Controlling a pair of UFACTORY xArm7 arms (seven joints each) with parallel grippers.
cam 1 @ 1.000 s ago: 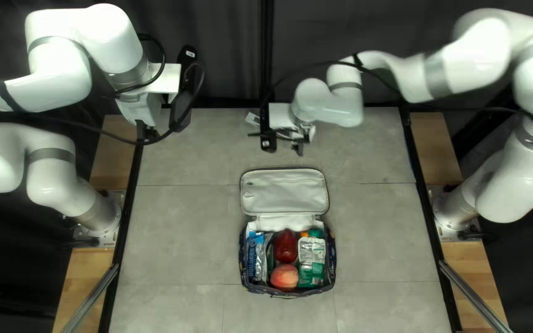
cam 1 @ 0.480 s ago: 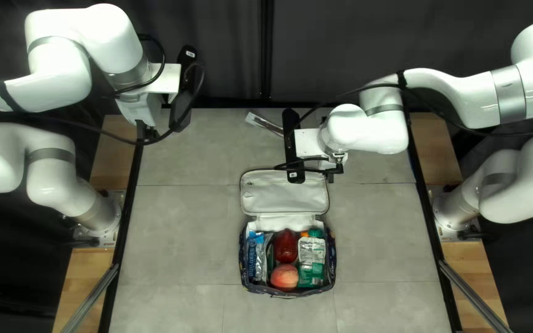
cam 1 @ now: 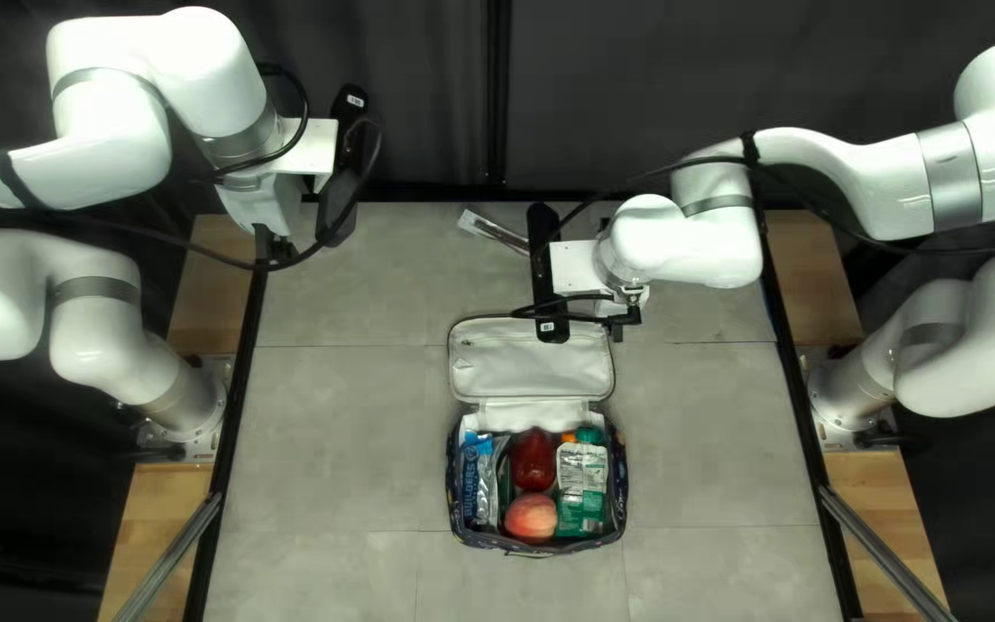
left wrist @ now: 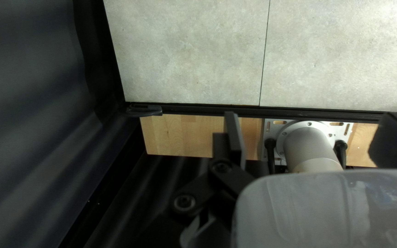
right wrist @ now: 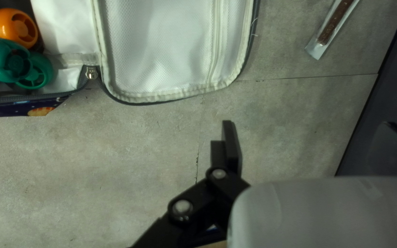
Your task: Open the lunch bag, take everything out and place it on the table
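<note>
The lunch bag (cam 1: 463, 510) lies open at the middle of the table, its white-lined lid (cam 1: 532, 363) flipped back flat. Inside sit a blue bar wrapper (cam 1: 476, 479), a red fruit (cam 1: 534, 460), a peach (cam 1: 531, 517) and a green pouch with a teal cap (cam 1: 582, 488). A wrapped stick (cam 1: 487, 228) lies on the table beyond the lid. My right gripper (cam 1: 623, 321) hovers open and empty by the lid's far right corner. In the right wrist view its fingers (right wrist: 231, 144) stand over bare table, short of the lid (right wrist: 171, 44), the teal cap (right wrist: 16, 63) and an orange cap (right wrist: 12, 27). My left gripper (cam 1: 273, 249) hangs open at the far left.
In the left wrist view the left gripper (left wrist: 312, 137) hangs over the black frame rail (left wrist: 288, 111) and wooden edge (left wrist: 184, 136) at the table's left side. The wrapped stick (right wrist: 333, 27) lies close to the far rail. Bare grey table (cam 1: 351, 432) flanks the bag.
My right arm pulled back from the wrapped stick near the far edge and came down beside the lid's far right corner, then held still. The left arm has not moved.
</note>
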